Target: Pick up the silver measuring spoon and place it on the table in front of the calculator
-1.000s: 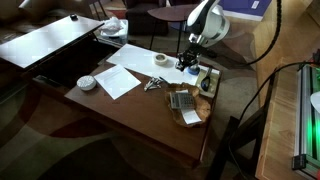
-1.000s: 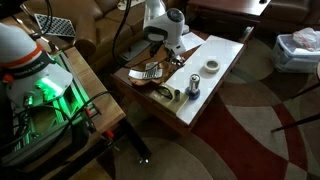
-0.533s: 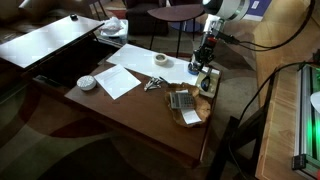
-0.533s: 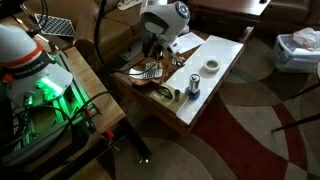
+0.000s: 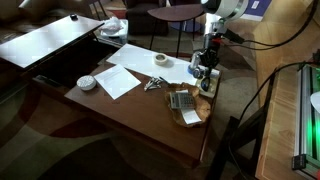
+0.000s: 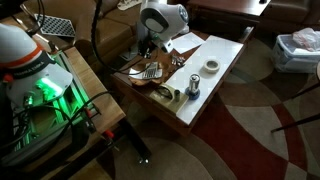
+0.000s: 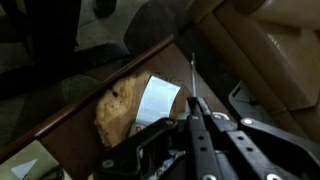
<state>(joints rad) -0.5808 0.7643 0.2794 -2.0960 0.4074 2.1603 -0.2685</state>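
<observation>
The silver measuring spoon shows only in the wrist view, as a thin silver handle [image 7: 192, 70] sticking out from between my fingertips. My gripper [image 7: 195, 100] is shut on it. In both exterior views the gripper [image 5: 206, 71] [image 6: 146, 52] hangs well above the dark reddish-brown table [image 5: 130, 118], at the edge just beyond the calculator. The calculator [image 5: 181, 99] [image 6: 148, 72] is a flat grey slab lying below the gripper. The spoon's bowl is hidden by the fingers.
A tan-and-white object [image 5: 190, 117] [image 7: 125, 112] lies beside the calculator. A small silver metal cluster [image 5: 152, 84], white paper sheets [image 5: 125, 78], a tape roll [image 5: 161, 61] and a white round object [image 5: 87, 83] lie on the table. A light tan wooden desk [image 5: 55, 45] adjoins it.
The gripper has moved from near the tape roll and paper sideways to the table edge beyond the calculator, staying shut. Things on the table have not moved.
</observation>
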